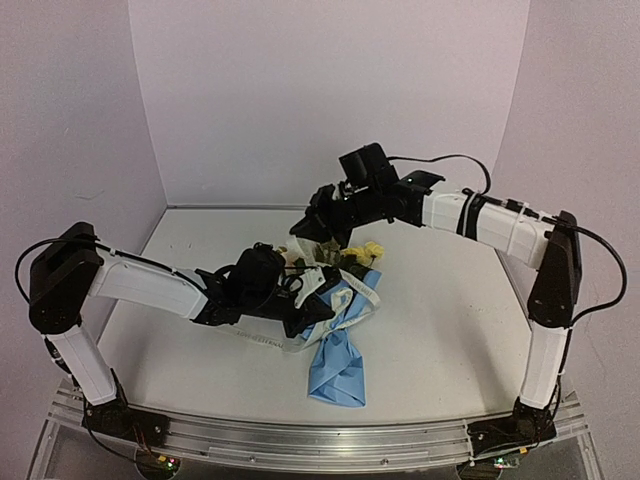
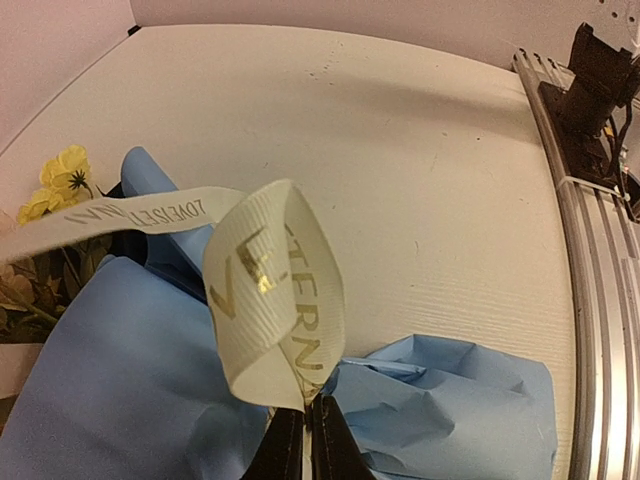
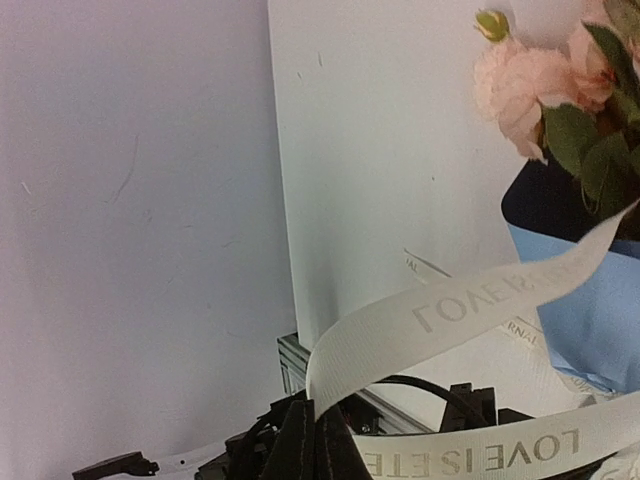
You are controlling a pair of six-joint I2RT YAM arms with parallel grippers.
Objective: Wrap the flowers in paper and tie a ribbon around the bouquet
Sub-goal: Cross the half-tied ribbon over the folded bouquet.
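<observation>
The bouquet lies on the table's middle, its light-blue paper (image 1: 338,368) crumpled around the stems and its pink, cream and yellow flowers (image 1: 352,250) pointing to the back. The off-white lettered ribbon (image 1: 362,290) crosses the paper. My left gripper (image 1: 303,313) is shut on a folded loop of ribbon (image 2: 275,290) just above the paper (image 2: 450,400); its fingertips (image 2: 308,430) are pressed together. My right gripper (image 1: 312,228) hangs beside the blooms, shut (image 3: 320,432) on another stretch of ribbon (image 3: 470,310) that runs towards the paper (image 3: 590,320) and the pink flowers (image 3: 530,80).
An aluminium rail (image 1: 320,440) runs along the table's near edge, with both arm bases bolted to it. Pale walls close the back and both sides. A loose ribbon tail (image 3: 440,272) lies flat on the table beside the bouquet.
</observation>
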